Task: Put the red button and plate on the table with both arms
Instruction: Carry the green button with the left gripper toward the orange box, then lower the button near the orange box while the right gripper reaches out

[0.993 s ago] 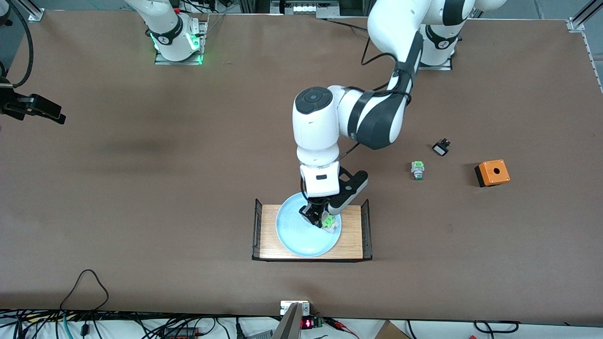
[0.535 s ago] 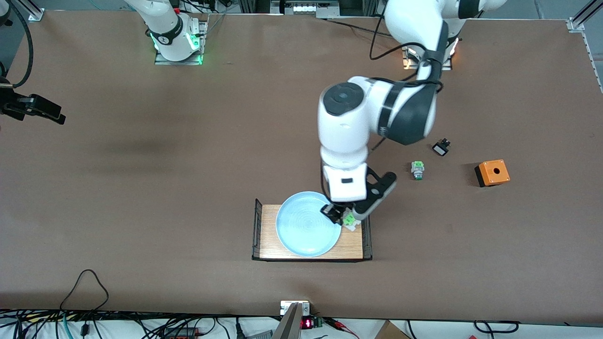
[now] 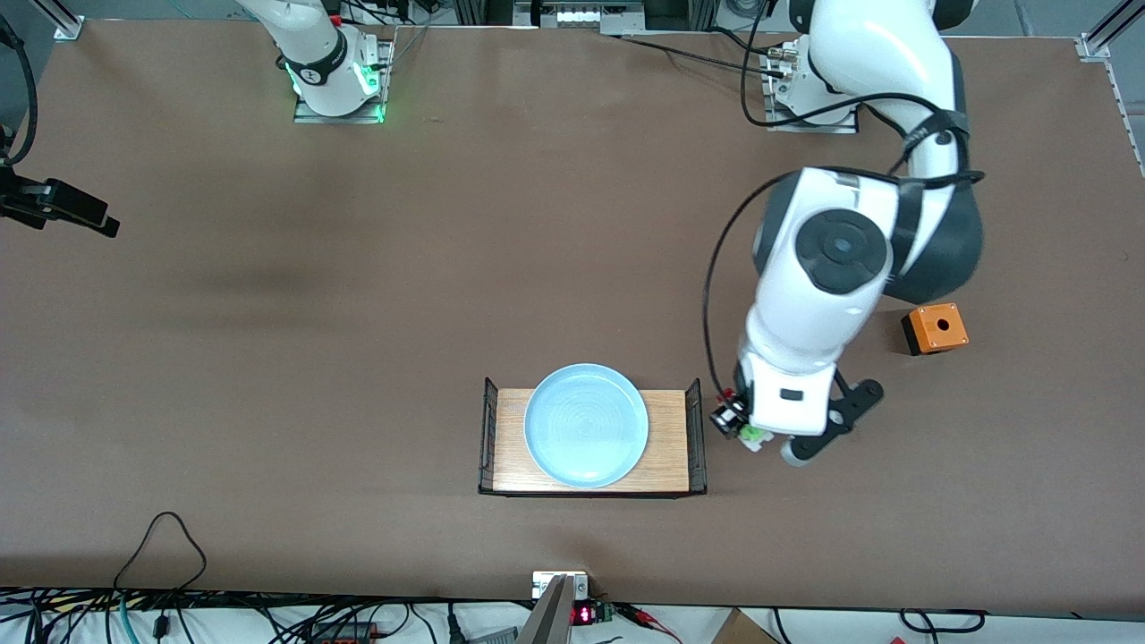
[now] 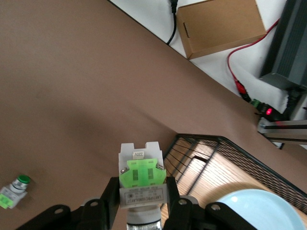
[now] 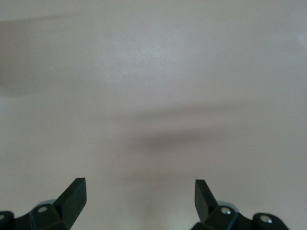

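Observation:
My left gripper is shut on the red button and holds it over the bare table, just beside the end of the wooden rack that faces the left arm's end. In the left wrist view the button's green block shows between the black fingers of the left gripper; its red cap is hidden. The pale blue plate lies on the rack and also shows in the left wrist view. My right gripper waits open and empty at the right arm's end.
An orange box with a hole stands toward the left arm's end. A green-and-silver switch lies on the table, hidden by the arm in the front view. The rack's black wire end is close to the held button.
My left gripper has carried the red button from over the plate, off the rack, toward the left arm's end of the table. The plate stays on the rack. The right arm has barely moved.

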Robot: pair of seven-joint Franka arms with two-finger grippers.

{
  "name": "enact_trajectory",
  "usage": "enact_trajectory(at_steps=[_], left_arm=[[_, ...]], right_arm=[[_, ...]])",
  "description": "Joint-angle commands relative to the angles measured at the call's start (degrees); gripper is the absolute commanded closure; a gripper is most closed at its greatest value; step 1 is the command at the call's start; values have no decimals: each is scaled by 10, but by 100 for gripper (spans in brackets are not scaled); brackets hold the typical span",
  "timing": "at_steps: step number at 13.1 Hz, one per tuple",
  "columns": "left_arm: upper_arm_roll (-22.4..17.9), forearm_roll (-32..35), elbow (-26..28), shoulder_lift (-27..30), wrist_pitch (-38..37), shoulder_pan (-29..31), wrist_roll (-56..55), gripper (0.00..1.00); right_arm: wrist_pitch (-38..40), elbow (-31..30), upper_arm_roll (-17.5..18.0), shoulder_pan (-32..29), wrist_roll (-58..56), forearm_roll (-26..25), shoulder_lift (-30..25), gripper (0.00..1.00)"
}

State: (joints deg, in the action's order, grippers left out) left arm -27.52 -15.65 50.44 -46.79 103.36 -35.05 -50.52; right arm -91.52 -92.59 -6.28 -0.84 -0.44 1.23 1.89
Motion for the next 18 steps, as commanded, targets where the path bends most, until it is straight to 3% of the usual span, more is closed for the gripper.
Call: enact_trajectory(at_steps=[1,4,10,18], left_arm=[[5,-21,99,52,3,23,120,95],[5,-37,140,55,11,62,221,95],[6,-69,265,62,106,116,437,95],[6,-214,444,62,292,153,737,95]], right_arm=[[-5,-8,6,-2,-6,3,-8,0],[-4,-6,11,14,-3,-32,-8,0],[-7,-4,16,57,1,-33,-2,0],[-44,2,19,102,1,-3,44,0]])
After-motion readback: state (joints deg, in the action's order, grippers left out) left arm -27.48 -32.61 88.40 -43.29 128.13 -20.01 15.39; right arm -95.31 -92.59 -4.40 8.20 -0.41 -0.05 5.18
